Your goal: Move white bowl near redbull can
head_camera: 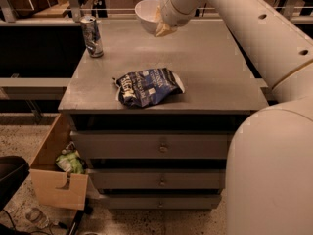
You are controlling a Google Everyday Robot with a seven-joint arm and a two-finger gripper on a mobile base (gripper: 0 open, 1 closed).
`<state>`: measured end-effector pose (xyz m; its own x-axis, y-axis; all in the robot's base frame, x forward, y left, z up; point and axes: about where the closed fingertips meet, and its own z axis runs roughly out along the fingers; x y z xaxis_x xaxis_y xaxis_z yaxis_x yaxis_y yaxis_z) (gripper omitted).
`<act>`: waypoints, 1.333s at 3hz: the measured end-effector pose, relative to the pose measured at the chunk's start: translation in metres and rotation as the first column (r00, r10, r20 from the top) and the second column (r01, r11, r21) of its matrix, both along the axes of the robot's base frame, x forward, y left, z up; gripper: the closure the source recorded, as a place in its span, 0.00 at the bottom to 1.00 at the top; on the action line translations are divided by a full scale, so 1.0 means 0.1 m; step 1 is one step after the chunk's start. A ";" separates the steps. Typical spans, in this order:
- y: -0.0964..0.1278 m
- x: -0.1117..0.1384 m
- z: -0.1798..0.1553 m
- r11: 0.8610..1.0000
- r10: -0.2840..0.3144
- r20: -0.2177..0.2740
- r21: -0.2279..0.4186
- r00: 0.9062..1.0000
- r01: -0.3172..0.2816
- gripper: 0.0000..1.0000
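The pincer (161, 24) is clamped on the right side of the white bowl (145, 12) and holds it in the air above the far edge of the grey table (215, 67). The can (92, 35) stands upright near the table's far left corner, left of the bowl and apart from it. A crumpled blue-and-white snack bag (149, 86) lies near the front edge (roughly mid-table). Drawers (159, 148) sit below, and an open cardboard box (56, 177) stands on the floor at the left.
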<state>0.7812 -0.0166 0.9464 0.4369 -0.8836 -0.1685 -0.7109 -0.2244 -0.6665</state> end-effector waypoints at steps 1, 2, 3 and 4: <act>0.31 -0.05 -0.09 0.996 0.082 -0.018 0.033 0.997 -0.081 1.00; 0.70 -0.19 -0.30 0.986 0.159 -0.065 0.064 0.985 -0.155 1.00; 1.00 -0.25 -0.58 0.978 0.204 -0.121 0.075 0.971 -0.196 1.00; 1.11 -0.25 -0.85 0.979 0.202 -0.169 0.056 0.965 -0.195 1.00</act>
